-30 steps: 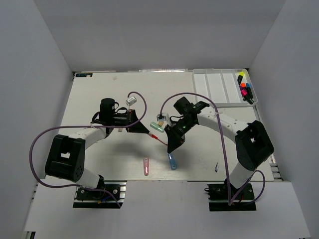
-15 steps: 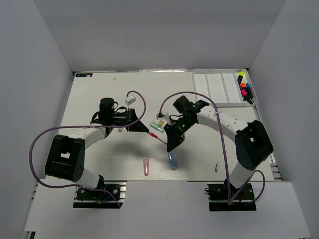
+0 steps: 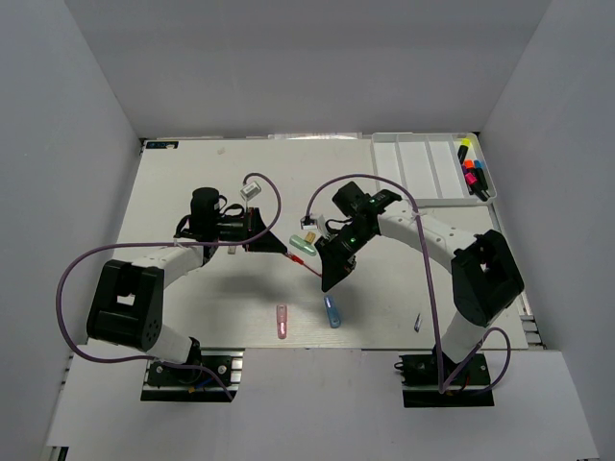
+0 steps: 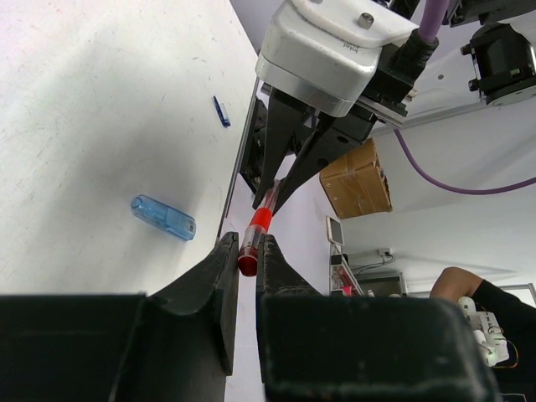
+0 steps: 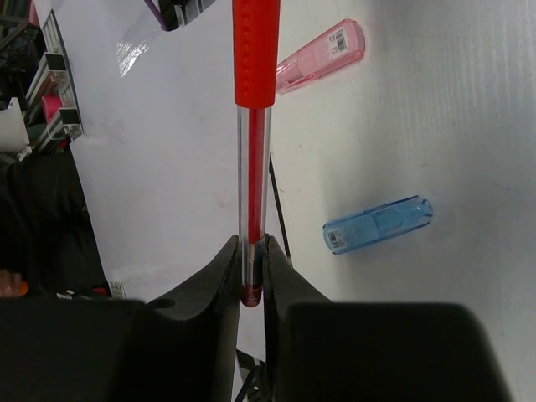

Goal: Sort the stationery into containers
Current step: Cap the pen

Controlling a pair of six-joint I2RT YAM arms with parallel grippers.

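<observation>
Red plastic fills the gap of the left gripper [image 4: 247, 251]: its jaws are pressed onto the red end of the red pen [image 4: 254, 230]. At the opposite end, the right gripper [image 5: 249, 268] pinches the tip of the clear barrel. The pen hangs clear of the table [image 3: 192, 182] near its middle, bridging the two pincers, with neither end free.

Compare this with the preceding second. Neither pincer has widened or tightened, and the pen has not left either grip. The right wrist has edged only slightly toward the far side. Treat this as a handover that is engaged but not completed: one pincer must let go before the pen can travel.

Note the items around the pen:
- The blue capsule piece [image 3: 332, 311] lies on the table just near of the right gripper.
- The pink capsule piece [image 3: 282, 321] lies to its left, near the front edge.
- The green capsule piece [image 3: 298, 244] lies just far of the pen.

Locate the tray [image 3: 413, 163] at the far right corner, well apart from the pen. Its rightmost compartment already holds the highlighters [image 3: 471, 171]. The right arm stands closer to it, yet expect the right pincer to be the one that releases
</observation>
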